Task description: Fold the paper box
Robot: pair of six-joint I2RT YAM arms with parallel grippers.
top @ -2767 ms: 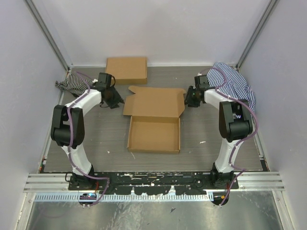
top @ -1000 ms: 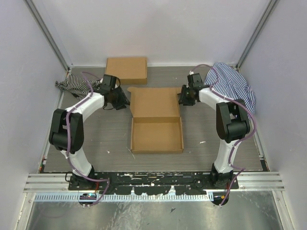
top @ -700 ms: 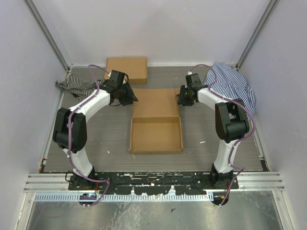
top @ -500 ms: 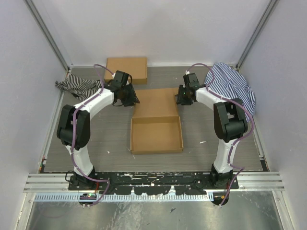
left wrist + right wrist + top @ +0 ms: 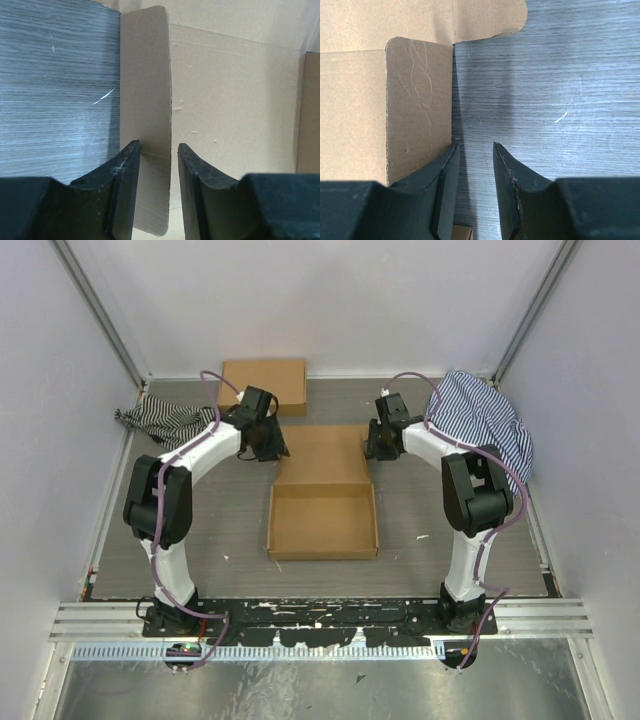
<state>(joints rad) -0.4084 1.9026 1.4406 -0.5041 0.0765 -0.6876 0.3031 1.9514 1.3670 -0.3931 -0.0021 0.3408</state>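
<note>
The paper box [image 5: 322, 525] lies mid-table as an open shallow tray with its lid panel [image 5: 320, 452] spread flat behind it. My left gripper [image 5: 272, 445] is at the lid's left edge. In the left wrist view its jaws [image 5: 155, 150] are open around the upright side flap [image 5: 145, 75], with a gap on the right side. My right gripper [image 5: 375, 443] is at the lid's right edge. Its jaws [image 5: 474, 145] are open over bare table, and the left finger [image 5: 445, 170] rests against the raised side flap [image 5: 417, 100].
A second closed brown box [image 5: 263, 386] sits at the back wall. Striped cloths lie at the back left [image 5: 150, 418] and back right [image 5: 485, 412]. Side walls close in the grey table [image 5: 420, 510].
Both grippers moved inward to the lid's side edges. The lid's side flaps, which lay spread flat, now stand upright. The box shifted slightly to the left.
</note>
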